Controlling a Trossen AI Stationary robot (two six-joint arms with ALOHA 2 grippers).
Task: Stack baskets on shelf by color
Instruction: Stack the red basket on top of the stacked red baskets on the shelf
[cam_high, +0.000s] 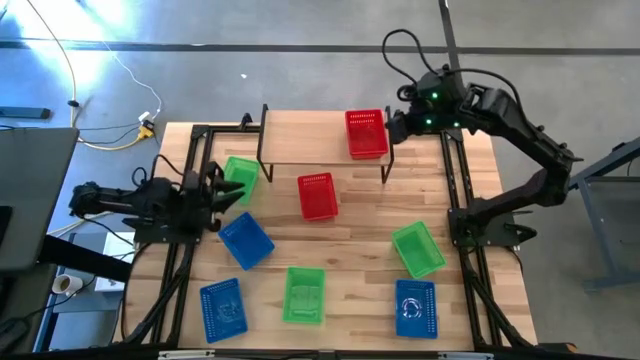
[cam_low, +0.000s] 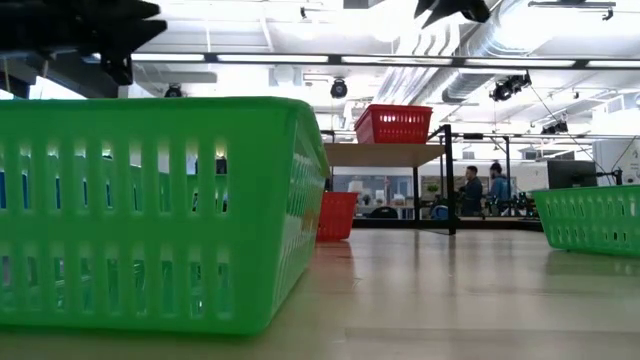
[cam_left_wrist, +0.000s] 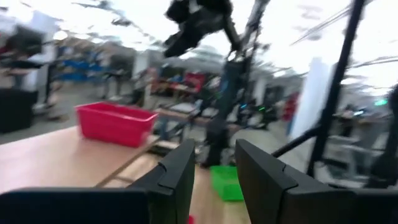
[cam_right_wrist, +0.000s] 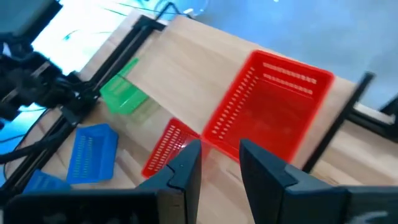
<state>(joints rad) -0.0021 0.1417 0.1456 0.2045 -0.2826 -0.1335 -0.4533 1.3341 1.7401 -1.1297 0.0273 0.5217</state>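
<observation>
Left gripper (cam_high: 232, 186): you have it at the desk's left edge, pointing right, its fingers (cam_left_wrist: 180, 171) apart with nothing between them; its tips sit just beside the green basket near the shelf.
Green basket by the shelf (cam_high: 240, 176): tilted, on the desk just left of the shelf's left legs.
Blue basket, left middle (cam_high: 246, 241): turned at an angle on the desk, near the left arm.
Blue basket, front left (cam_high: 222, 308): on the desk near the front edge.
Green basket, front middle (cam_high: 303, 294): on the desk, just right of the front left blue one.
Shelf (cam_high: 310, 135): at the back of the desk (cam_high: 360, 225); your only basket on it is a red one.
Red basket on the desk (cam_high: 318, 195): in front of the shelf, apart from it.
Red basket on the shelf (cam_high: 366, 133): at the shelf's right end.
Right gripper (cam_high: 397, 127): you hold it just right of the red basket on the shelf, fingers (cam_right_wrist: 186, 163) apart and gripping nothing.
Green basket, right (cam_high: 418, 249): tilted on the desk.
Blue basket, front right (cam_high: 416, 308): on the desk, in front of that green one.
</observation>
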